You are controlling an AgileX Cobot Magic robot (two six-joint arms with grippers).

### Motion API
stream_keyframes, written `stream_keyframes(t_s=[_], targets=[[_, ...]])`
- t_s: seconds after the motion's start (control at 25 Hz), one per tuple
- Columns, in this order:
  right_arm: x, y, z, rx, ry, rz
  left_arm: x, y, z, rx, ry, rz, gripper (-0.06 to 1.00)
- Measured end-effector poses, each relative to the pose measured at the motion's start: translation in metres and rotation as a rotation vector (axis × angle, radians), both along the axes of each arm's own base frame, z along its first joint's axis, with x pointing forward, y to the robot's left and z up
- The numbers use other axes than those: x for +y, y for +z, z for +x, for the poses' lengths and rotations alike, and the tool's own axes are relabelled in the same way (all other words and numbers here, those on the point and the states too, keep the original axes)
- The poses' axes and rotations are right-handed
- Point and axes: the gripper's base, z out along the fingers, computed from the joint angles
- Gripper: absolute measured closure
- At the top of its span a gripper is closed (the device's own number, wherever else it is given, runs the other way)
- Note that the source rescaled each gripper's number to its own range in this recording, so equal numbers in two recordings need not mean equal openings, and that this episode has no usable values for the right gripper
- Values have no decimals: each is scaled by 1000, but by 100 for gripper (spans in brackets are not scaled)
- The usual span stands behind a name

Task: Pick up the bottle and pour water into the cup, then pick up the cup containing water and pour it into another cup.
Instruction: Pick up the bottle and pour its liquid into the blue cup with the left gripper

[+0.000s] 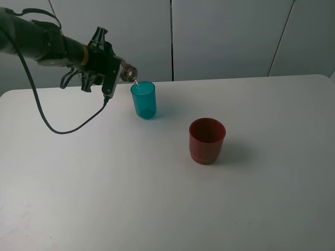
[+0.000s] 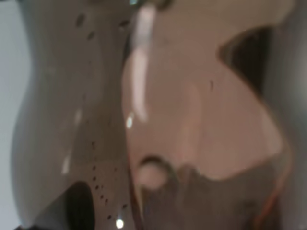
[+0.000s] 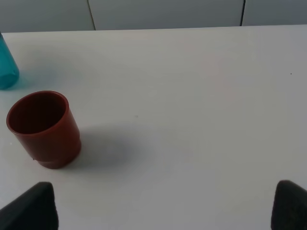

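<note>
1. One bottle hung tipped almost level above the table, near its far edge and left of the middle, with its open mouth just over the rim of the teal cup.
2. The left gripper was clamped round the bottle; its wrist view showed only blurred brown plastic.
3. The teal cup stood upright, and a thin thread of water seemed to fall into it.
4. The red cup stood well apart, near the table's middle.
5. The right gripper sat spread wide, holding nothing.
6. The first pour looked to be in hand. The next move called for righting the bottle, setting it down, then gripping the teal cup.
</note>
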Motion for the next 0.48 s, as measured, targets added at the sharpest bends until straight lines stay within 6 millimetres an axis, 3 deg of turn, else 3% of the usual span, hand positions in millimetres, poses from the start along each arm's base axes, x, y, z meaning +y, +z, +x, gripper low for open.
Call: stream_keyframes(t_s=[0.48], targets=[[0,0,0,0,0,0,-1,0,0,-4,-13,6,91]])
